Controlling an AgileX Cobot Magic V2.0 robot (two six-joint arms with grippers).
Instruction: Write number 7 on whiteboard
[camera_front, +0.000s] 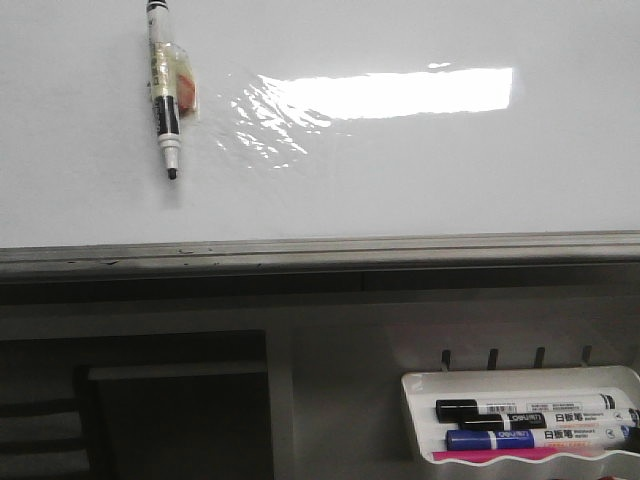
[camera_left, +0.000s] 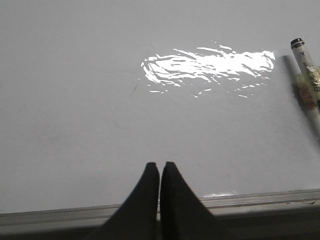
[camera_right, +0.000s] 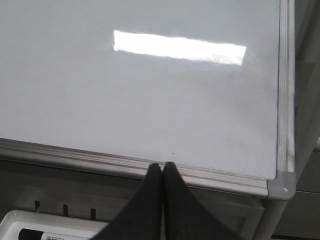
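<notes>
Left gripper clenched, empty, tips over whiteboard bottom edge; right gripper likewise

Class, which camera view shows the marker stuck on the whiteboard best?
The front view: the marker shows nearly whole on the whiteboard, uncapped tip downward. The left wrist view catches only part of it at the frame edge. The right wrist view misses it.

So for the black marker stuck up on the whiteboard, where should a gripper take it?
Probably the black marker at its lower barrel, between the tape patch and the tip. It lies flat against the whiteboard, nearly vertical, tip down, so come straight at the board, fingers closing across the barrel from either side.
</notes>
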